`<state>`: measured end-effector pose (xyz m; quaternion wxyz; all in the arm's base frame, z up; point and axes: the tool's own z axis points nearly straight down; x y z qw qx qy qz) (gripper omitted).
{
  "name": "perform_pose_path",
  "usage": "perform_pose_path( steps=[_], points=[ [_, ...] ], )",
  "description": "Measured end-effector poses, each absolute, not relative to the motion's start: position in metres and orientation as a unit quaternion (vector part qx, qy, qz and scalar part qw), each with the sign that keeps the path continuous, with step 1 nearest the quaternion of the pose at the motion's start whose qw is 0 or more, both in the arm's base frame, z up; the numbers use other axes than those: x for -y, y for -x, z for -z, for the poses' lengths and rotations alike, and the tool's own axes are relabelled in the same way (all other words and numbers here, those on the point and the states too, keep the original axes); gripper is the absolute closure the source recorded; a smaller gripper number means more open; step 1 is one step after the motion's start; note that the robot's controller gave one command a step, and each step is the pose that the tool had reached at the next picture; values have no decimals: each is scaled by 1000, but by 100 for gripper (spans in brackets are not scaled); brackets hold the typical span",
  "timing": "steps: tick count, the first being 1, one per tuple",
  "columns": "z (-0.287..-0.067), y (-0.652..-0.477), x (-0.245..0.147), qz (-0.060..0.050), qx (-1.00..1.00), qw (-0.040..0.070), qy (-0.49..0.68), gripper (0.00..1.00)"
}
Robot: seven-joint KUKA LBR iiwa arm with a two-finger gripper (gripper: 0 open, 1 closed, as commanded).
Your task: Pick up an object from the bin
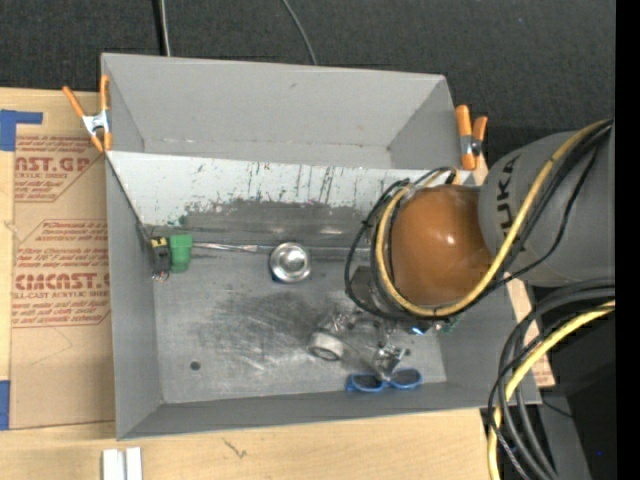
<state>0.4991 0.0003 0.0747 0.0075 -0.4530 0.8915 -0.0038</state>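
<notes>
Here the gripper (388,352), whose opening I cannot tell, hangs just beside a blue looped thing (385,382) lying lengthwise left-to-right

Bin (225,343) (scuffed floor): green block (179,252), silver cap (289,262)

Four loose things, one of each kind. One blue two-looped handle, as of small scissors (385,381), lies just below the gripper (386,344). One small silvery ring (325,346) sits just beside it to the view's left. One shiny round metal cap (289,262) lies farther up-left. One green block with a black end (176,252) is well apart, far left.
</notes>
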Motion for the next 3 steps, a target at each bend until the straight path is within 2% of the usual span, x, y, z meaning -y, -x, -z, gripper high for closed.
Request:
perform_pose_path(
  steps=[1,2,3],
  points=[
    [-74,-488,-22,5,-829,8,559,0],
    [-75,-486,-23,3,-830,5,558,100],
    [-226,-488,-45,1,-813,4,582,100]
  ],
)
